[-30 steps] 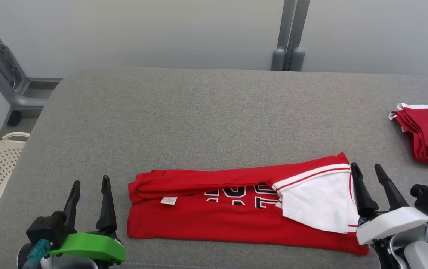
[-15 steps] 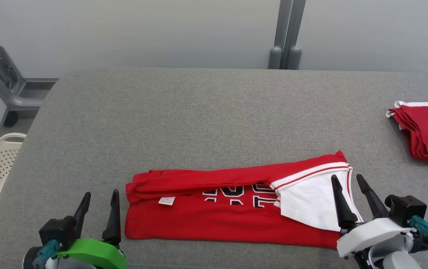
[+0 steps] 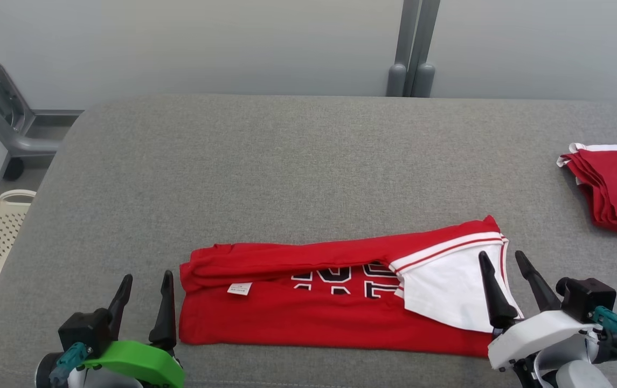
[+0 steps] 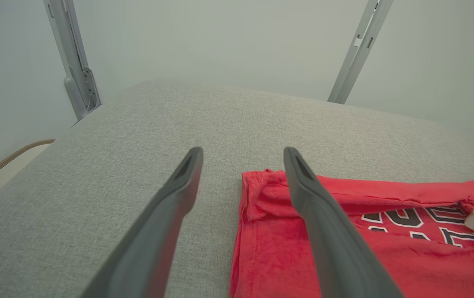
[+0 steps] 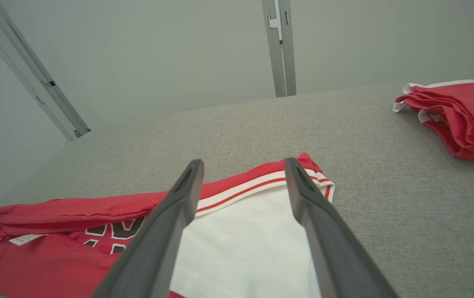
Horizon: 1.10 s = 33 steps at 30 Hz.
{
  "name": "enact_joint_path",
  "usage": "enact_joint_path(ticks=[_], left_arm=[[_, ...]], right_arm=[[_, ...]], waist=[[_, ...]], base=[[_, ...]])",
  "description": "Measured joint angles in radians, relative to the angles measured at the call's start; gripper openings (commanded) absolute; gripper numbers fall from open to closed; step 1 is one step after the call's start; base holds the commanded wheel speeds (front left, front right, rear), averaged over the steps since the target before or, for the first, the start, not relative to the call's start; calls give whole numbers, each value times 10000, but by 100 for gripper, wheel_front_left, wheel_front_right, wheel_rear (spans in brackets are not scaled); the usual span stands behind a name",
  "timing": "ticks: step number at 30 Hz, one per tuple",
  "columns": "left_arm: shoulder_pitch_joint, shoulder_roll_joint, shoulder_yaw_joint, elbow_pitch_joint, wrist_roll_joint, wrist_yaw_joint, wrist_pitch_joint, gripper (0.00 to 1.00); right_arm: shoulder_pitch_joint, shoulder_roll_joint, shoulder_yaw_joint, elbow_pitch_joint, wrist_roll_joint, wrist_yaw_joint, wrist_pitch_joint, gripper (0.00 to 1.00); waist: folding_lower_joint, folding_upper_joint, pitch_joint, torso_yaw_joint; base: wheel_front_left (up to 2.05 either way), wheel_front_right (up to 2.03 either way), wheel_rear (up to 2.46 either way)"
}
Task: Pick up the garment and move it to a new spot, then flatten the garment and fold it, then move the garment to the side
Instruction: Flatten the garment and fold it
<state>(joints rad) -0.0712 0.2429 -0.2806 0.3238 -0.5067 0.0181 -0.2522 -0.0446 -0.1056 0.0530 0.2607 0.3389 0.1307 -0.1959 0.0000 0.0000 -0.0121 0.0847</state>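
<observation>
Now the garment lies half-folded along the near edge of the surface, left gripper and right gripper wide open, empty, at its ends; I'd pinch both ends evenly, low.

Half-hidden lettering on the garment, small tag, both unreadable

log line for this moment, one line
garment: folded into long strip, flat on grey surface | left gripper: open, at its left end | right gripper: open, over its white end | held: nothing
</observation>
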Motion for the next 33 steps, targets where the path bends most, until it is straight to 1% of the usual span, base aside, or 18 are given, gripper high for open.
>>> enact_joint_path(ticks=[3,9,11,13,14,18,20,24,27,33], left_arm=[[-12,-31,-33,-23,0,29,0,100],[-90,-29,-61,-21,0,27,-19,100],[-112,-29,-82,-29,2,27,-31,100],[-128,-50,-107,-23,-2,25,-31,100],[-128,-50,-107,-23,-2,25,-31,100],[-263,-98,-155,-19,-17,-6,-33,100],[-319,-127,-203,-13,-15,-13,-36,100],[-441,-159,-265,-21,-2,-35,-40,100],[-513,-169,-332,33,0,-90,-42,100],[-622,-190,-439,50,12,-151,-42,100]], right_arm=[[-12,-2,-399,75,-113,-2,602,100],[-346,-6,-1241,75,-456,-2,2531,100],[-478,-63,-1379,-19,-617,0,3214,100],[-580,-176,-1292,-92,-692,-2,3973,100],[-580,-176,-1292,-92,-692,-2,3973,100],[-734,-472,-1246,-128,-965,2,5137,100],[-855,-472,-1419,-63,-972,0,5605,100],[-1037,-309,-1912,75,-1172,0,6096,100],[-1111,-117,-2015,207,-1198,2,6351,100],[-1122,13,-2157,418,-1300,0,6704,100]], waist=[[0,0,42,-7],[0,0,160,-14],[0,0,211,-15],[0,0,267,-5],[0,0,267,-5],[0,0,420,42],[0,1,513,81],[0,0,705,196],[0,0,846,300],[0,0,1094,476]], base=[[0,0,0],[0,0,0],[0,0,0],[0,0,0],[0,0,0],[0,0,0],[0,0,0],[0,0,0],[0,0,0],[0,0,0]])
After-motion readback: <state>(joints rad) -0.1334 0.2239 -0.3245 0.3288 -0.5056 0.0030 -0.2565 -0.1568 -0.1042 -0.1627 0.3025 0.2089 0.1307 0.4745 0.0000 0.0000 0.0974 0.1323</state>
